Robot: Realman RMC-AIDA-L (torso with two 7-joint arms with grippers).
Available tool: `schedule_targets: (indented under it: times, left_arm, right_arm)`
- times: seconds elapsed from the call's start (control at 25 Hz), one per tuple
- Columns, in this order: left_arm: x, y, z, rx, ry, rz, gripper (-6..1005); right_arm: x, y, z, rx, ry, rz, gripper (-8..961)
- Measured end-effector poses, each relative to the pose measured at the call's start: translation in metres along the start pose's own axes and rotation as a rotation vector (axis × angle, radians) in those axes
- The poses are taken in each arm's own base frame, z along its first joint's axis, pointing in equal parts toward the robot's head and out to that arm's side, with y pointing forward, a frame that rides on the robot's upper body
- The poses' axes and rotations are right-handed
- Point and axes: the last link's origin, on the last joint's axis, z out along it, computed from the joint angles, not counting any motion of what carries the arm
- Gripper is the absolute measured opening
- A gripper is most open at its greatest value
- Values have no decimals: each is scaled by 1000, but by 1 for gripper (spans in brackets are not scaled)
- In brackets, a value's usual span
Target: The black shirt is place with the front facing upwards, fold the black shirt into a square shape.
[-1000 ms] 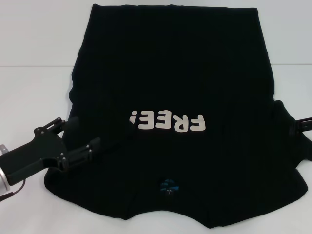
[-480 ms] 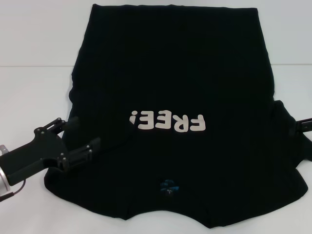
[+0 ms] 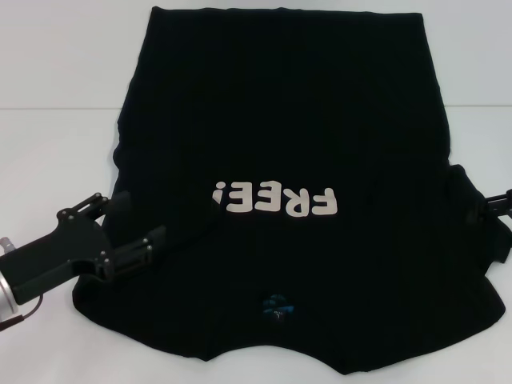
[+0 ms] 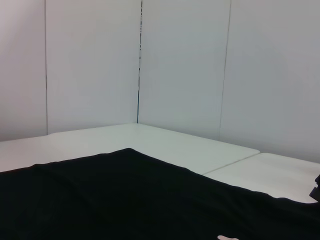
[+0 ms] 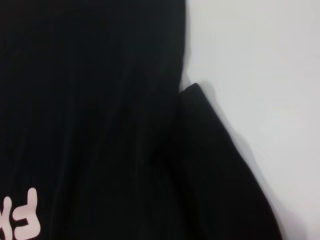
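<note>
Black shirt (image 3: 280, 144) spread flat on white desk (image 3: 56, 72), left sleeve folded in. Left gripper (image 3: 136, 224), fingers parted, is positioned over the left sleeve; right gripper (image 3: 488, 206), finger state indiscernible. Sleeve grasp is judged next.

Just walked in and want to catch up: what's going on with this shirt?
A two-armed robot is folding the black shirt, which lies spread flat, print up, on the white table. The left gripper sits open at the shirt's left sleeve area. The right gripper is at the right sleeve, near the head view's edge. Only the left sleeve is folded in so far.
</note>
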Motion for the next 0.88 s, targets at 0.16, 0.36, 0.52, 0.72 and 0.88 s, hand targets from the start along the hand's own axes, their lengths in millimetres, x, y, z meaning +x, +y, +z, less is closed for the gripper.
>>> schedule_targets:
  times: [0.16, 0.36, 0.52, 0.72, 0.88]
  left_arm:
    - [-1, 1, 0, 0, 0, 2, 850]
    - [-1, 1, 0, 1, 0, 0, 850]
    - [-1, 1, 0, 2, 0, 0, 849]
    - [-1, 1, 0, 2, 0, 0, 849]
    - [-1, 1, 0, 2, 0, -1, 850]
  right_arm:
    - [0, 4, 2, -8, 2, -3, 874]
    - [0, 6, 2, -13, 1, -2, 871]
    - [-1, 6, 2, -14, 0, 2, 869]
    - [0, 5, 3, 14, 12, -5, 866]
    - [-1, 4, 3, 57, 27, -31, 716]
